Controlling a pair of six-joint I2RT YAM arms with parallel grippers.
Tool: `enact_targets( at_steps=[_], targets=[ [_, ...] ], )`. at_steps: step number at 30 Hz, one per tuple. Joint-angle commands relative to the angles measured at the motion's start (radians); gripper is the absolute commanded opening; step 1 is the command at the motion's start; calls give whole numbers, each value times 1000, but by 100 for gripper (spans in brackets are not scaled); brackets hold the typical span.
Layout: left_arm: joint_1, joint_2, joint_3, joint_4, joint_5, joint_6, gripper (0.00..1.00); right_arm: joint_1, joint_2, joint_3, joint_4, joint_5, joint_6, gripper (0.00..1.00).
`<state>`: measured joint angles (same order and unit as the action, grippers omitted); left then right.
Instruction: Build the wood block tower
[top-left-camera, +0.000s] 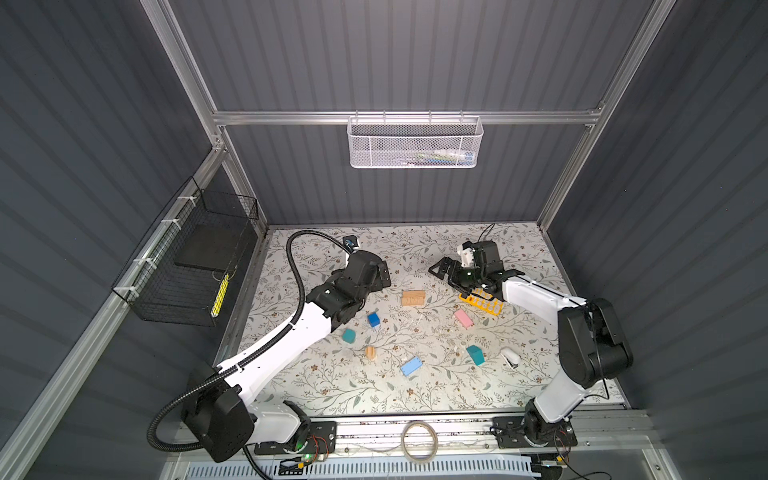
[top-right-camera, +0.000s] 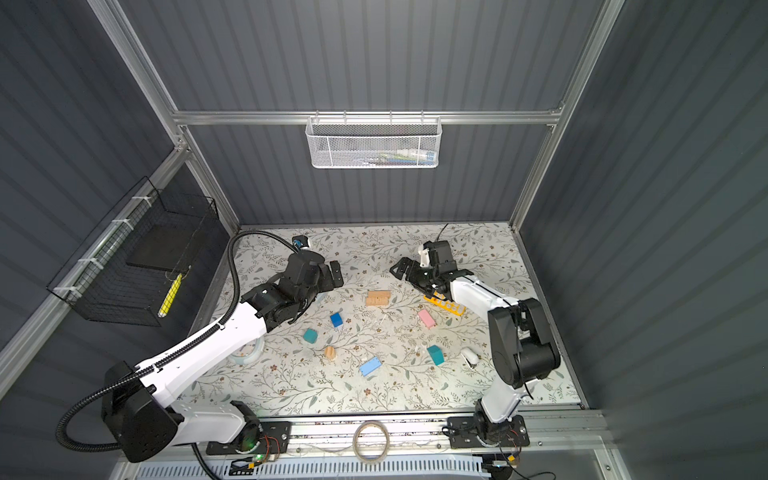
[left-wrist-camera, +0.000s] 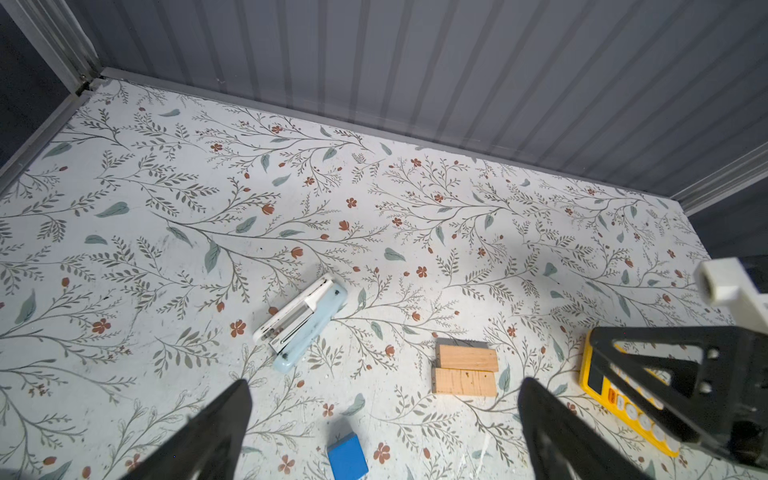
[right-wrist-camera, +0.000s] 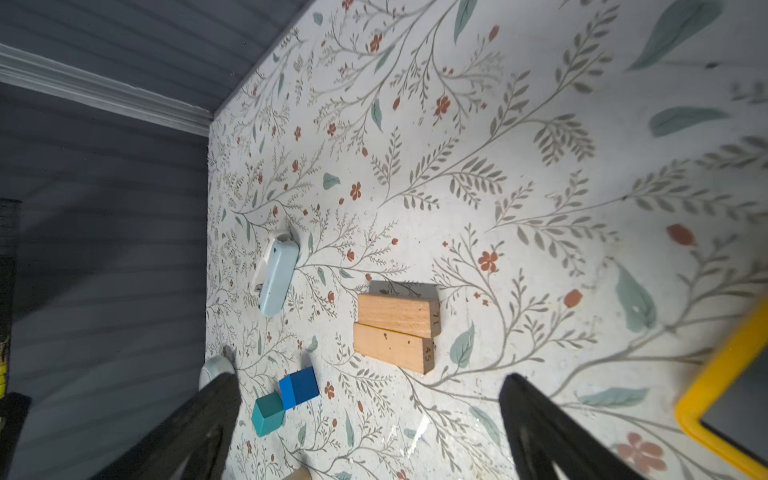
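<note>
Mid-frame from above, tan bars (top-left-camera: 413, 298) lie paired; left pincer (left-wrist-camera: 386, 384) and right pincer (right-wrist-camera: 370, 377) (both wide open, empty) might knock them apart descending.

Grey ribbed walls (top-left-camera: 395, 54), floral tabletop (top-left-camera: 415, 249), white mesh basket (top-left-camera: 415, 145), black wire basket (top-left-camera: 183, 270)

Tan bars (top-left-camera: 413, 298) side by side, touching, dark blue cube (top-left-camera: 373, 319), teal cube (top-left-camera: 349, 336), pink block (top-left-camera: 464, 318) apart
</note>
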<state>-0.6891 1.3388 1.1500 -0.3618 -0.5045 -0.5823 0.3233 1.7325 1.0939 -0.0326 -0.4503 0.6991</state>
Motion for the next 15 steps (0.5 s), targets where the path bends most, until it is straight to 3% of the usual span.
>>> enact_targets(
  at_steps=[1, 15],
  targets=[
    [13, -20, -14, 9, 15, 17, 100, 20, 51, 45, -23, -27, -4, 99],
    [26, -23, -23, 16, 32, 12, 100, 49, 196, 112, -26, -39, 11, 99]
  ],
)
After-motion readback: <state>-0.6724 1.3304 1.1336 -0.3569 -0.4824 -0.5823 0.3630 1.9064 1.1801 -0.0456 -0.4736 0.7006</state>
